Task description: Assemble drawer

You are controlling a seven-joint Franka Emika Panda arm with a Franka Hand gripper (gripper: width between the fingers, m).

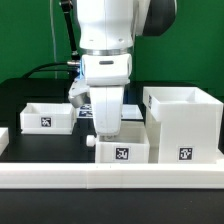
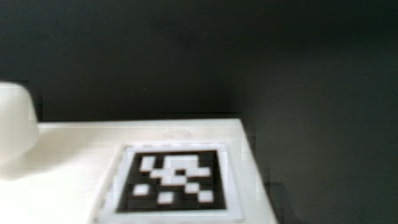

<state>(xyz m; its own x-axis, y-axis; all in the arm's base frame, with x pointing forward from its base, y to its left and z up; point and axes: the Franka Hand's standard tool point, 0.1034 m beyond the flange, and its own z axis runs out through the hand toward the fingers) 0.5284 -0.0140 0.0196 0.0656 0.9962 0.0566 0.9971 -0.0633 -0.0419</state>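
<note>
The drawer's tall white housing [image 1: 185, 125] stands at the exterior view's right, open at the top, with a tag on its front. One shallow tray [image 1: 45, 117] lies at the left. A second tray [image 1: 125, 150], with a small knob [image 1: 91, 142] and a tag, sits at the front centre next to the housing. My gripper [image 1: 107, 130] hangs straight down at this tray's back left part. Its fingertips are hidden, so the jaws cannot be judged. The wrist view shows a white tagged face [image 2: 173, 182] close up and no fingers.
A long low white rail [image 1: 110, 178] runs across the front of the black table. A dark cable lies behind the left tray. A rounded white shape [image 2: 11, 120] shows at the edge of the wrist view.
</note>
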